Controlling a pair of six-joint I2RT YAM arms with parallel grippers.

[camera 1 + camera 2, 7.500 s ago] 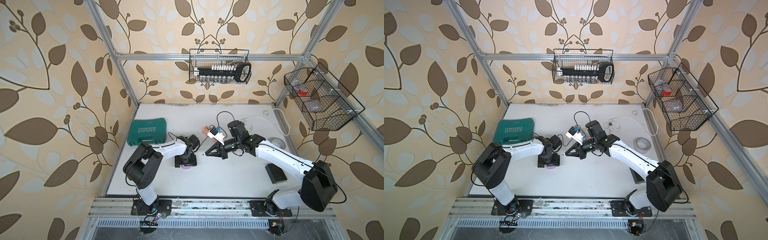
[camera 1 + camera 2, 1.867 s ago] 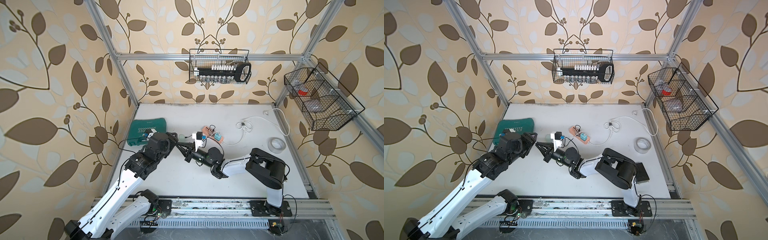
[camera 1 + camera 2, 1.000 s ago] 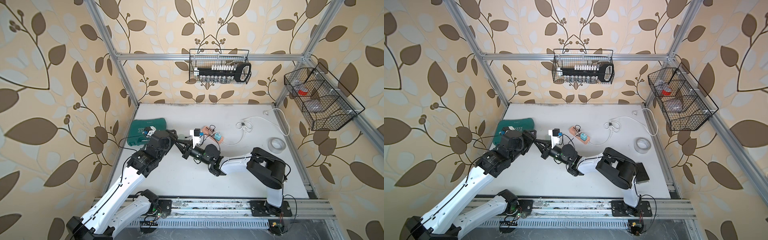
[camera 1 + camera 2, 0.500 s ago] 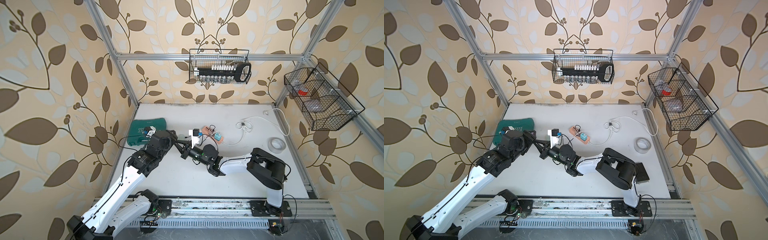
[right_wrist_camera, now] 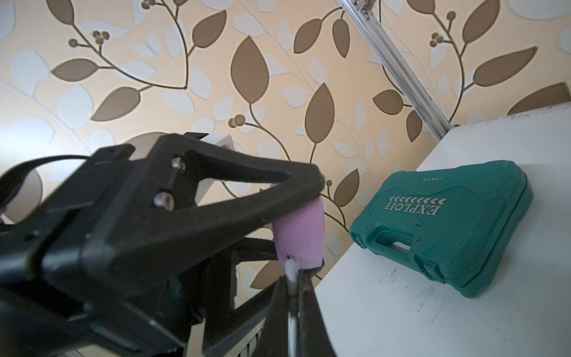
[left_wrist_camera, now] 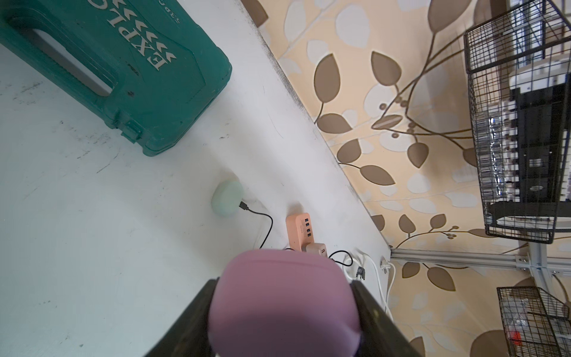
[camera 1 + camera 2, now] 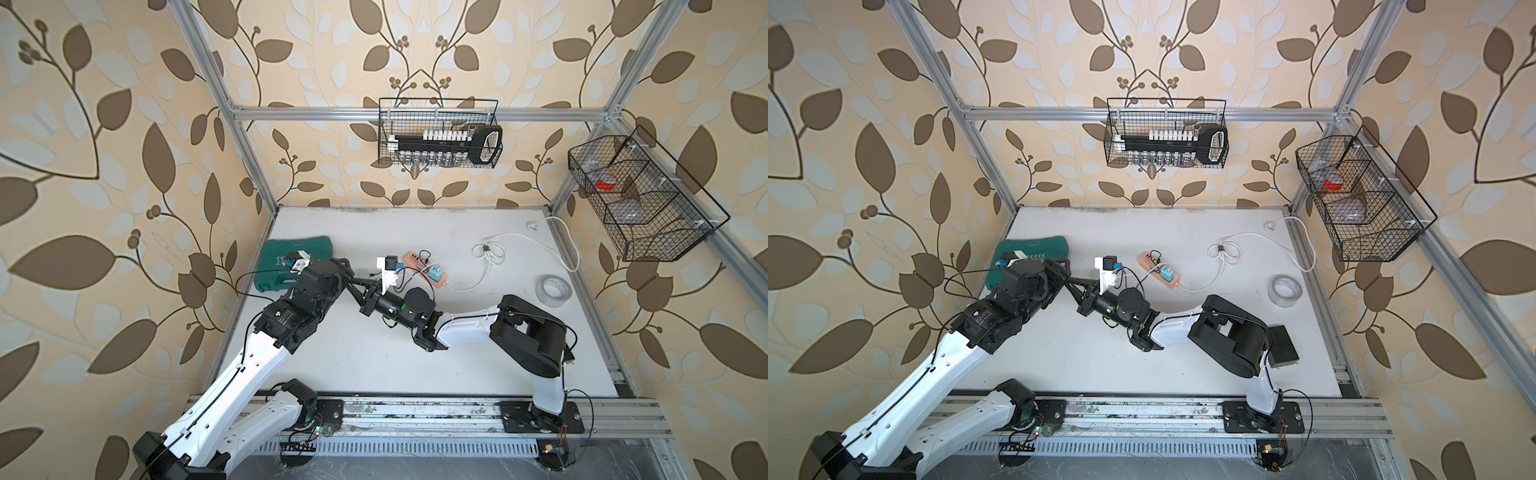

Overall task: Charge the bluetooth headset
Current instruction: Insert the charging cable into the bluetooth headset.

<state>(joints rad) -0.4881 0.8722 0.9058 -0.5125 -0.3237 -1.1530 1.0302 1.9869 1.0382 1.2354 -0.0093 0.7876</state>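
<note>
The bluetooth headset is a rounded purple case (image 6: 284, 303), held above the table with my left gripper (image 6: 284, 292) shut on its two sides. In the right wrist view the case (image 5: 301, 238) hangs under one black left finger (image 5: 272, 191). My right gripper (image 5: 293, 286) is shut on a thin white charging plug (image 5: 290, 268), whose tip touches a small port in the case's end. In both top views the two grippers meet near the table's left side and the case is hidden between them.
A mint-green case (image 6: 227, 201) lies on the table with a black cable (image 6: 267, 222) running to a pink power strip (image 7: 419, 264). A green tool case (image 7: 297, 262) sits at the far left, a tape roll (image 7: 555, 289) and black box (image 7: 1283, 343) at the right. Wire baskets (image 7: 438, 139) hang on the walls.
Over the last second both grippers have crept slightly toward the far left together, grips unchanged. Much earlier the left gripper was low on the table and the right one farther right.
</note>
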